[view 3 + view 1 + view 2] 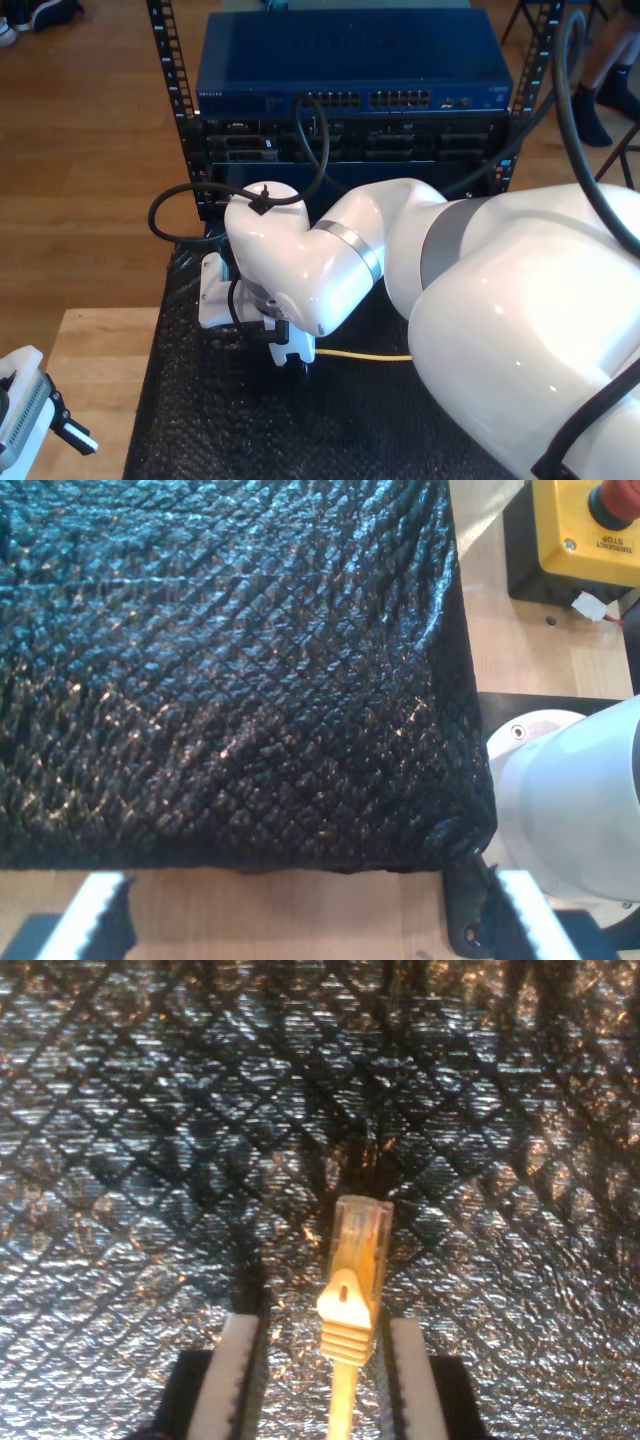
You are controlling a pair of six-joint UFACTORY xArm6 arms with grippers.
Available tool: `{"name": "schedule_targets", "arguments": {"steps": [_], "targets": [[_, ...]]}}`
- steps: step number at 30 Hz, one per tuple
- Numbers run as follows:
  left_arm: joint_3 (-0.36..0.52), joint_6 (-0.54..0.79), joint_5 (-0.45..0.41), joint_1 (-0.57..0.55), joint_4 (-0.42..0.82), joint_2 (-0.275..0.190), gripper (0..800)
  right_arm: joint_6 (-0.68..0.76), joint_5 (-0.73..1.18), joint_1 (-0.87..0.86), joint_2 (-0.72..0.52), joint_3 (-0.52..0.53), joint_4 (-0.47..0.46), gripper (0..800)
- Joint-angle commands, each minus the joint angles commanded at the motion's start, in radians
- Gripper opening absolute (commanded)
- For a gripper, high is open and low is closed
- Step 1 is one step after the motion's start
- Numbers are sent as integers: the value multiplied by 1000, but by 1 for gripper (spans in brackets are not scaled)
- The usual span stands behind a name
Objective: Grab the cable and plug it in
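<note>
Cable [352,1290] is being grabbed, so we'd call the first half nearly done. In the second wrist view our second tool [322,1380] has its two white pads [232,1380] closing on the yellow boot just behind the clear plug [362,1225], plug sticking out ahead over the black quilted mat [120,1110]. In the exterior view the rest of the yellow line trails off across the mat toward that view's right, from under the big white arm [300,250].

What's left is finishing the grasp, then the actual plugging. The blue switch [350,60] with its row of ports sits in the rack at the far edge of the mat, well apart from the plug, so we reckon the carry and the lining up are all to come. The plug isn't in any port yet.

Pose-wise, the second arm is folded low over the mat with its wrist pointing down. Our first tool [300,920] hangs near the mat's edge over bare wood desk [300,900], fingers spread wide with nothing between them, next to a yellow e-stop box [585,520].
</note>
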Motion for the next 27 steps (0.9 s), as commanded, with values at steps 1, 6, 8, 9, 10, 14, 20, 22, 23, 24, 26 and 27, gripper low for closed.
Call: {"name": "schedule_targets", "arguments": {"steps": [1, 6, 8, 9, 10, 14, 20, 22, 23, 24, 26, 27], "targets": [[0, 0, 0, 0, 0, 0, 800, 12, 0, 0, 0, 0, -9, 251], [0, 0, 0, 0, 0, 2, 800, 74, 2, 11, 0, 5, -87, 224], [0, 0, 0, 0, 2, 0, 800, 92, 3, 11, 0, 5, -104, 213], [0, 0, 0, 0, 0, 0, 800, 94, 3, 11, 0, 5, -104, 212], [0, 0, -2, 0, 0, 2, 800, 94, 3, 11, 0, 5, -104, 212], [0, 0, -2, 0, 0, 0, 800, 95, 3, 12, 0, 3, -103, 213], [0, 0, 0, 0, 0, 0, 800, 95, 5, 12, -2, 5, -101, 220], [0, 0, -2, 0, 2, 0, 800, 95, 5, 17, -2, 5, -103, 222], [-2, 0, -2, 0, 0, 2, 800, 95, 5, 18, 0, 5, -103, 223], [0, 0, -2, 0, 0, 0, 800, 95, 5, 18, 0, 5, -101, 223], [0, 0, -2, 0, 0, 0, 800, 95, 5, 20, 0, 5, -100, 223], [-2, 0, -2, 0, 0, 0, 800, 95, 5, 20, 0, 3, -98, 223]]}}
